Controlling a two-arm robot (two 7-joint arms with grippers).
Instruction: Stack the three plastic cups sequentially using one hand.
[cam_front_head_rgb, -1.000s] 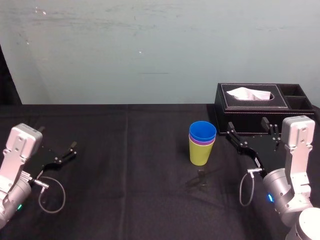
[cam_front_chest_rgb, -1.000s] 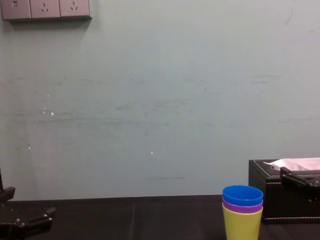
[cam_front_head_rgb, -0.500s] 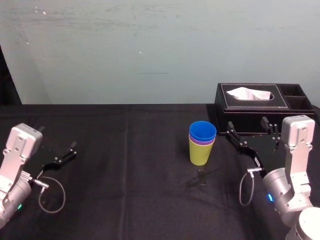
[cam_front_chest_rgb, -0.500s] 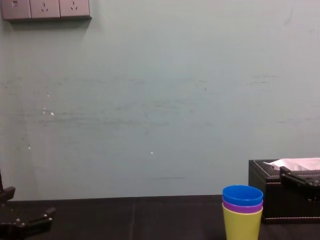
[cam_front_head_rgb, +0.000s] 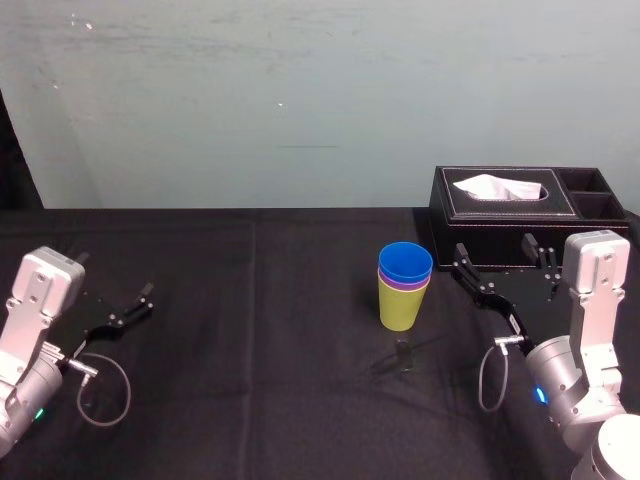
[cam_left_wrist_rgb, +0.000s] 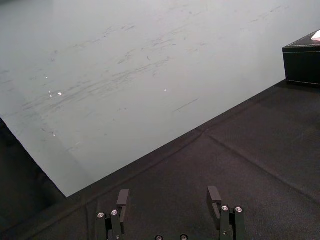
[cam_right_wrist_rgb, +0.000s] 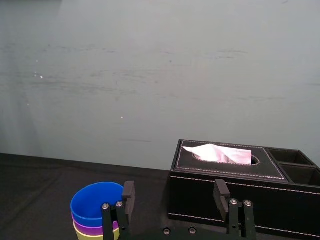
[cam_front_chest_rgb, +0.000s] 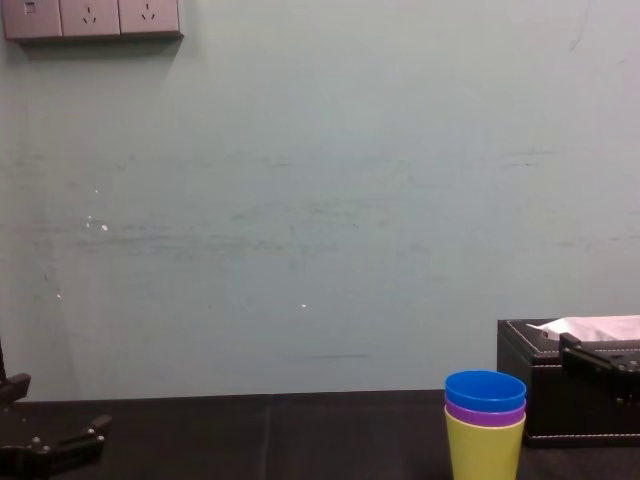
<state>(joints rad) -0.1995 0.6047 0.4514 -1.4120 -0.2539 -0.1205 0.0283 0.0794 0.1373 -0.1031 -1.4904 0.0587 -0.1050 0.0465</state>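
Note:
The three plastic cups stand nested in one upright stack (cam_front_head_rgb: 404, 285) on the black table: blue inside purple inside yellow-green. The stack also shows in the chest view (cam_front_chest_rgb: 485, 428) and beside one fingertip in the right wrist view (cam_right_wrist_rgb: 95, 209). My right gripper (cam_front_head_rgb: 495, 252) hovers to the right of the stack, apart from it, open with nothing between its fingers (cam_right_wrist_rgb: 175, 192). My left gripper (cam_front_head_rgb: 113, 280) rests far off at the table's left side, open and empty (cam_left_wrist_rgb: 168, 196).
A black leather tissue box (cam_front_head_rgb: 505, 205) with a white tissue sticking out stands at the back right, just behind my right gripper. The table is covered with a black cloth (cam_front_head_rgb: 250, 330). A pale wall rises behind the table's far edge.

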